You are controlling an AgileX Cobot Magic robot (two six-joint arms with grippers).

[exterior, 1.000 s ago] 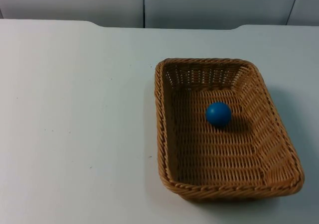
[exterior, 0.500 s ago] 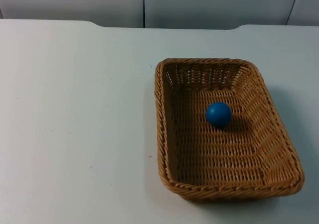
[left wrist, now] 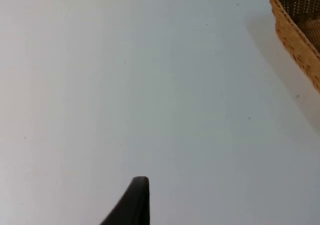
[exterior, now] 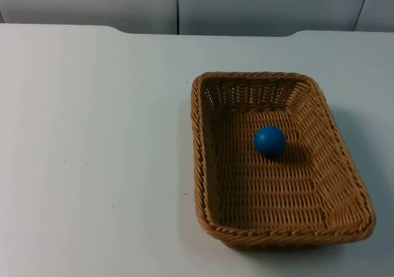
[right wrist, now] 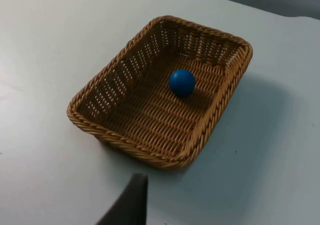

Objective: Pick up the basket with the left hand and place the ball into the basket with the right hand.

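Top view: one wicker basket (exterior: 280, 160) sits flat on the white table (exterior: 92, 154), right of the middle, with one blue ball (exterior: 269, 141) lying inside it on the woven floor, nearer the far wall than the near one. The grey partition wall (exterior: 178, 6) runs along the table's far edge. The basket's near right corner comes close to the picture's edge.

Left wrist view: one black fingertip (left wrist: 131, 203) of the left gripper hangs over bare table, well apart from the basket. Of the basket just one corner of rim and outer wall (left wrist: 298, 32) can be seen, the rest cut off, so the ball is hidden here. With a single fingertip to go by, I cannot tell how far this gripper is open; nothing is seen in its hold.

Right wrist view: the whole basket (right wrist: 160, 90) with the ball (right wrist: 181, 82) inside it. One black fingertip (right wrist: 129, 205) of the right gripper stands above the table just short of the basket's near rim, not touching it. Its opening cannot be told either.
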